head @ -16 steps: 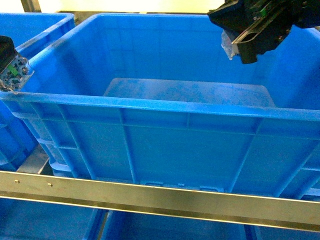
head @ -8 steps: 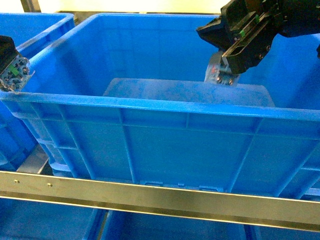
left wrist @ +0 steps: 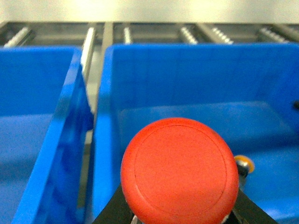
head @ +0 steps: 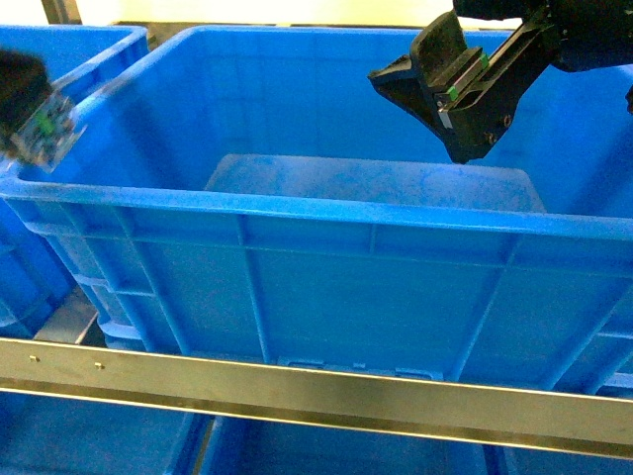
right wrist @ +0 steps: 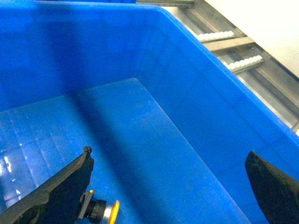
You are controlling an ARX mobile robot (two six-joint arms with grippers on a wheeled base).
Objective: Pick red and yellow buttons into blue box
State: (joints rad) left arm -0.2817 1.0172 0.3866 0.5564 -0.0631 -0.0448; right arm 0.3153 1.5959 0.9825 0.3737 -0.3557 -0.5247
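The smooth, round red button (left wrist: pixel 180 170) sits gripped in the left claw (head: pixel 35 124) at the left rim of the deep, ribbed blue box (head: pixel 326 223). The right claw (head: pixel 440 94) gapes wide above the yellow button (right wrist: pixel 105 210) on the box floor.

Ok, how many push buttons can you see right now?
2. The red button is held in the left gripper; the yellow button lies on the blue box floor. Others may be hidden.
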